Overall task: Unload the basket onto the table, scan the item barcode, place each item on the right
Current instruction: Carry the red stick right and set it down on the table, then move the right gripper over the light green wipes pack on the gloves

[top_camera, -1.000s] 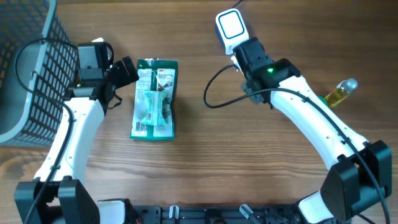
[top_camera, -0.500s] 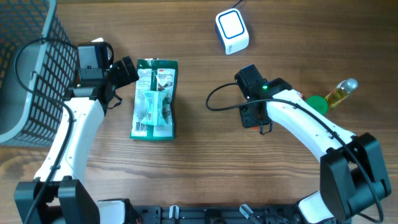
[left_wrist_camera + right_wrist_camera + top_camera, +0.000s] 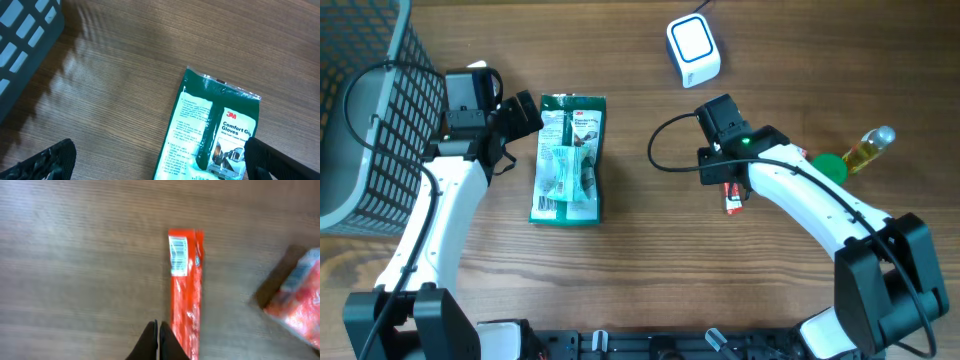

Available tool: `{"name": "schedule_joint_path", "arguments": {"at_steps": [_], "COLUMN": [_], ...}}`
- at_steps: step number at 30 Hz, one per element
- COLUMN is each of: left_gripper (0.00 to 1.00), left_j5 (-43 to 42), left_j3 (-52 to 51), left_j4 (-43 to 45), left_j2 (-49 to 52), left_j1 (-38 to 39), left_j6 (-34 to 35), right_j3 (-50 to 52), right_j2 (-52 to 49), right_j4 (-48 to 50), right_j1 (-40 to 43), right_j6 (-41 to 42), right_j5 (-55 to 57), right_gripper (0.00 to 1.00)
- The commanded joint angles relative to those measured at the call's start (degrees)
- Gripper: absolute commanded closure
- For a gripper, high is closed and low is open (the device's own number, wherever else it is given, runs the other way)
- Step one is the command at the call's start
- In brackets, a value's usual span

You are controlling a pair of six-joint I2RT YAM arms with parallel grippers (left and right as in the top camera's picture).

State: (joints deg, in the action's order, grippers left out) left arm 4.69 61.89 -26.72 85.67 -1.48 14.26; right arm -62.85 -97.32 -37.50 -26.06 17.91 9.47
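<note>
changed: right pincer (image 3: 158, 326) came back from the scanner (image 3: 693, 48) | now: pressed together, holding red packet (image 3: 186, 295) | left pincer (image 3: 527, 113): spread wide | means: packet probably gets put down next

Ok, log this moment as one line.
left gripper: open, by glove pack | right gripper: shut, holding red packet | barcode: facing up

1. A wooden table (image 3: 620, 280) fills every view. Its top is a warm mid-brown, with fine grain running left to right in the overhead view.
2. A dark grey mesh basket (image 3: 355, 110) stands at the table's left side, cut off by the frame's edge.
3. The light is soft and even, and the basket throws a faint, blurred shadow onto the wood beside it.
4. In the right wrist view the wood looks paler, greyer and slightly blurred.
</note>
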Motion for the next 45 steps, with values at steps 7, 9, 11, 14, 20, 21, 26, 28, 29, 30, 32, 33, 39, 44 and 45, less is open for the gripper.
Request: {"name": "schedule_joint_path", "arguments": {"at_steps": [7,9,11,14,20,21,26,28,29,30,32,33,39,44,45], "left_gripper": [0.0,0.0,0.0,0.0,0.0,0.0,0.0,0.0,0.0,0.0,0.0,0.0,0.0,0.0,0.0], "left_j5": [0.55,0.55,0.55,0.55,0.55,0.55,0.55,0.55,0.55,0.55,0.55,0.55,0.55,0.55,0.55], "left_j3": [0.44,0.44,0.44,0.44,0.44,0.44,0.44,0.44,0.44,0.44,0.44,0.44,0.44,0.44,0.44], "left_j4": [0.13,0.15,0.15,0.15,0.13,0.15,0.13,0.15,0.15,0.15,0.15,0.15,0.15,0.15,0.15], "left_j2": [-0.15,-0.15,-0.15,-0.15,-0.15,-0.15,-0.15,-0.15,-0.15,-0.15,-0.15,-0.15,-0.15,-0.15,-0.15], "left_j1": [-0.2,-0.2,-0.2,-0.2,-0.2,-0.2,-0.2,-0.2,-0.2,-0.2,-0.2,-0.2,-0.2,-0.2,-0.2], "left_j6": [-0.5,-0.5,-0.5,-0.5,-0.5,-0.5,-0.5,-0.5,-0.5,-0.5,-0.5,-0.5,-0.5,-0.5,-0.5], "right_j3": [0.61,0.61,0.61,0.63,-1.79,-3.8,-15.34,-15.45,-15.37,-15.34,-14.36,-13.84,-13.35,-13.35,-13.35], "right_j2": [-8.92,-10.19,-10.95,-11.13,-10.23,-9.66,-6.05,-5.66,-6.1,-6.36,-7.23,-7.74,-14.67,-20.61,-21.53], "right_j4": [4.39,3.65,2.29,0.22,-1.79,-3.43,-8.24,-1.62,1.66,3.93,10.19,12.57,21.07,28.28,29.03], "right_j1": [0.31,1.11,2.91,6.58,11.78,11.47,8.76,6.71,5.25,3.8,-0.57,-2.36,-14.01,-17.62,-18.03], "right_j6": [-4.48,-3.82,-1.09,1.22,-6.03,-7.85,-8.74,-5.7,-2.38,0.2,4.09,5.4,13.35,14.12,15.3], "right_j5": [-1.27,1.46,2.6,2.58,-0.76,-2.62,-29.18,-43.32,-45.68,-45.33,-42.18,-40.57,-30.25,-29.24,-29.22], "right_gripper": [0.96,0.96,0.96,0.96,0.87,0.8,0.64,0.63,0.61,0.6,0.54,0.54,0.45,0.45,0.46]}}
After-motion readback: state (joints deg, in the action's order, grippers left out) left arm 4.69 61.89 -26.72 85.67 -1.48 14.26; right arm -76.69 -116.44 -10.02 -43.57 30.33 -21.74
